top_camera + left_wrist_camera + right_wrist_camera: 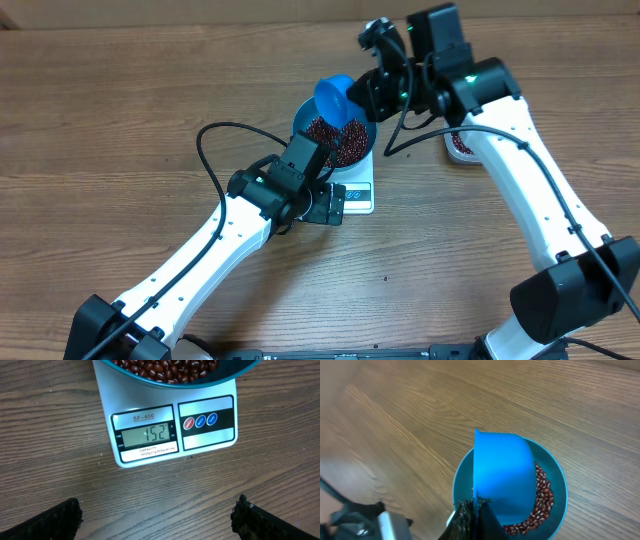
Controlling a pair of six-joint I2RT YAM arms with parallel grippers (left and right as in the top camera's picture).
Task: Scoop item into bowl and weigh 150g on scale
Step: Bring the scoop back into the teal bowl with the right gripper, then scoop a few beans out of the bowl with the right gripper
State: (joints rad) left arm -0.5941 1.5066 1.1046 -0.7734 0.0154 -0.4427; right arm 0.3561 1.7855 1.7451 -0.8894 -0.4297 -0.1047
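Two broad fingers of the left gripper (pixel 157 506) are seen at the near edge of the left wrist view. The jaws are parted as far as they go, and nothing is held between them. Just beyond them, toward the middle of the tabletop (pixel 120 90), the scale (pixel 207 437) is set with its display (pixel 147 435) turned toward this gripper, and 152 is shown on it. The bowl (pixel 298 122) is seated on the scale's far part, overhanging its edges, and the beans (pixel 350 140) are heaped inside it.

Directly above the bowl the scoop (pixel 502 477) is held by the right gripper (pixel 474 510), whose jaws are clamped tight on the handle. The scoop is tipped with its back turned to the wrist camera, and no beans can be made out in it. Its long axis is judged to run from over the bowl toward the far right edge, along the right arm. Farther right, a tub (pixel 458 147) with more beans is partly hidden by that arm.

The reading is judged a shade over the target, so the weighing is taken as nearly done. The coming move turns on the scoop lying straight over the bowl. Only the right gripper is placed to dip in or draw off toward the tub. The left is stationed low on the near side, apart from the bowl.
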